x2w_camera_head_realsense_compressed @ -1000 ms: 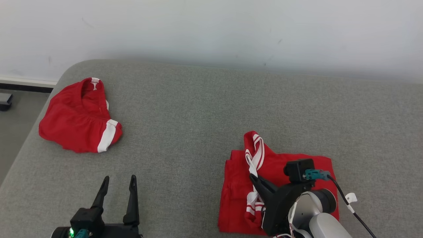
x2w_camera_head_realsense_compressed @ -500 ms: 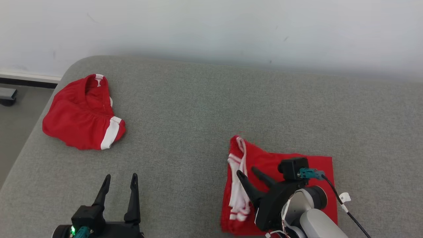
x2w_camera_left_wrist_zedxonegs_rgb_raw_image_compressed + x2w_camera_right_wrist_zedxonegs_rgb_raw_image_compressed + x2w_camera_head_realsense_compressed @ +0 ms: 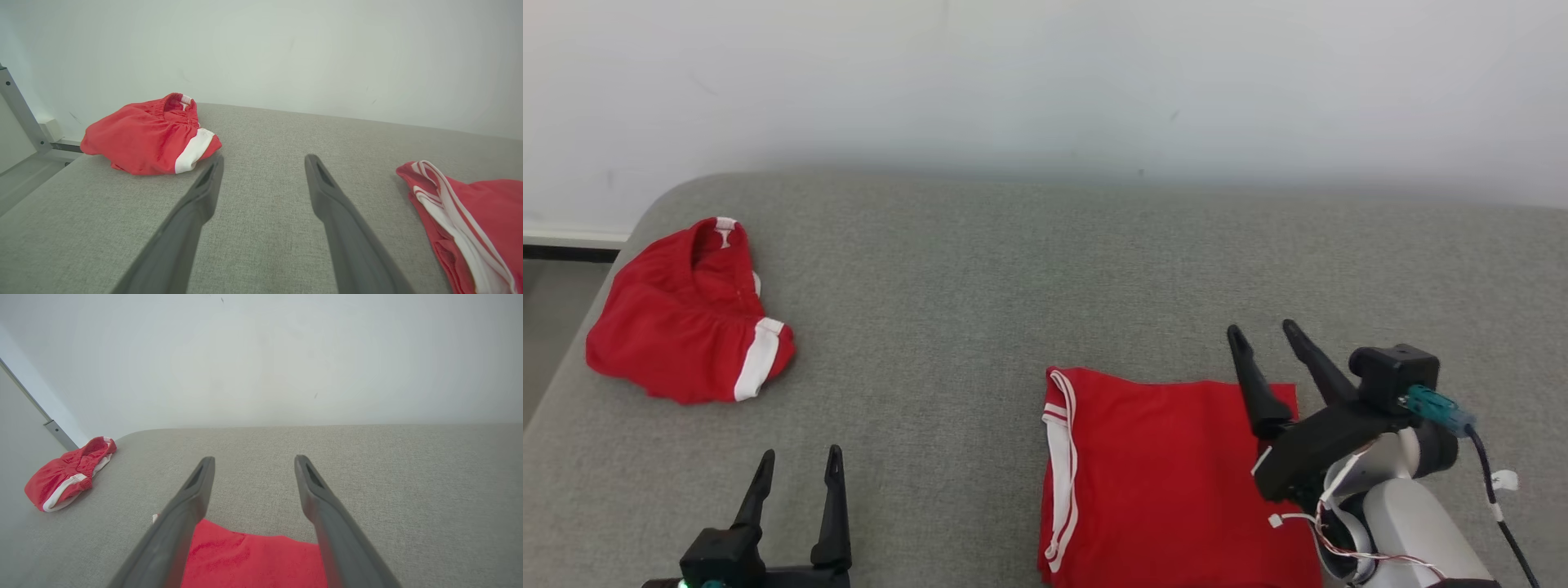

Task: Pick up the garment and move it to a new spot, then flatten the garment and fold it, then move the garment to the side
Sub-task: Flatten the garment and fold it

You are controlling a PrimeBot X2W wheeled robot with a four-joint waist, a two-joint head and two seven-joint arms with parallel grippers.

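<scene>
Folding looks finished, as you can see: the garment (image 3: 1168, 474) lies as a flat rectangle on the grey cushion (image 3: 980, 286), right gripper (image 3: 1263, 327) spread empty over its far corner, left gripper (image 3: 800, 452) also apart, well clear. You have yet to move it aside.

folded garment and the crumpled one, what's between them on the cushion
Only bare grey cushion lies between the folded garment and the crumpled garment, clearest in the head view. The left gripper sits nearer the robot, off that line.
</scene>
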